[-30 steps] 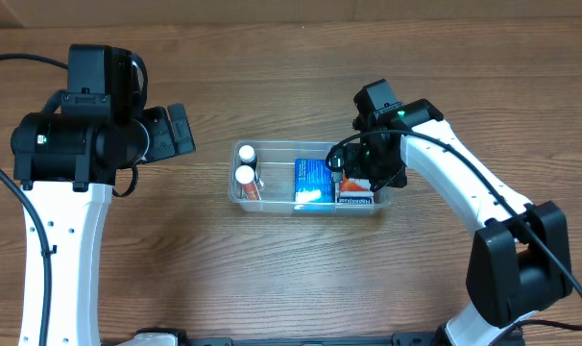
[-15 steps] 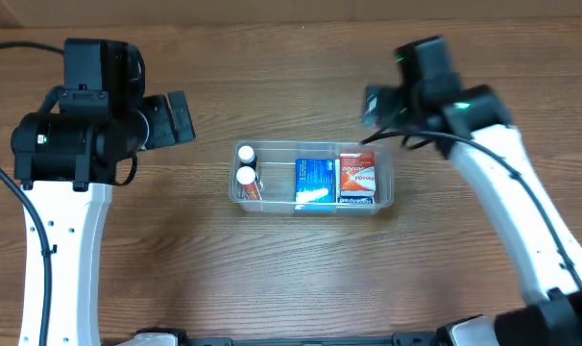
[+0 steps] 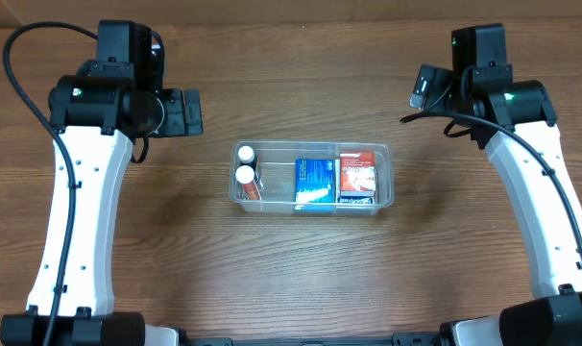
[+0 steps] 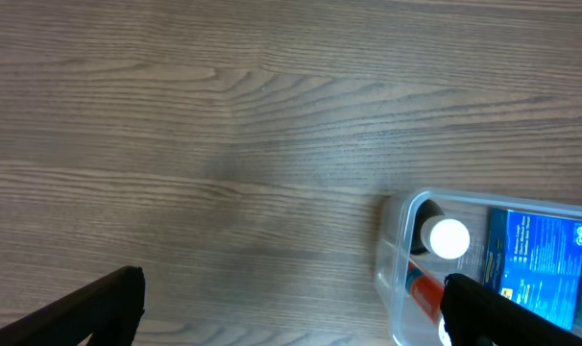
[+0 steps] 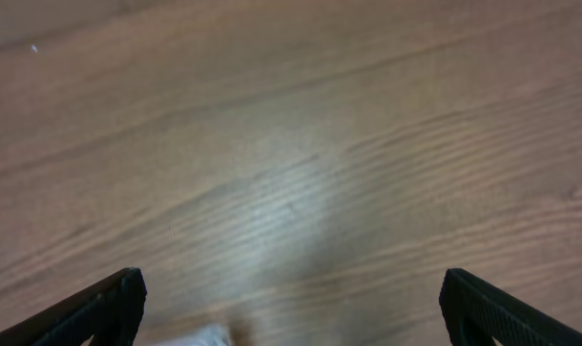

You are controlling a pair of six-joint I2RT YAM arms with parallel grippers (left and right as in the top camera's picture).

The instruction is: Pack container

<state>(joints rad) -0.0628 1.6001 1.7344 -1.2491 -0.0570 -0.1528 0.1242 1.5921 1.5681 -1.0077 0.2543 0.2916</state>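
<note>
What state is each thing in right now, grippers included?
container, open-topped, flat on the table, four items inside.
bottles, white caps on, at its left end.
blue box, inside, middle.
red-and-white box, inside, right end.
left gripper, open, empty.
right gripper, open, empty.

Clear container (image 3: 384,183), upright mid-table, seemingly holding bottles, boxes

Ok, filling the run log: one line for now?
container: two bottles, blue box, red box inside | left gripper: open, empty | right gripper: open, empty
</note>
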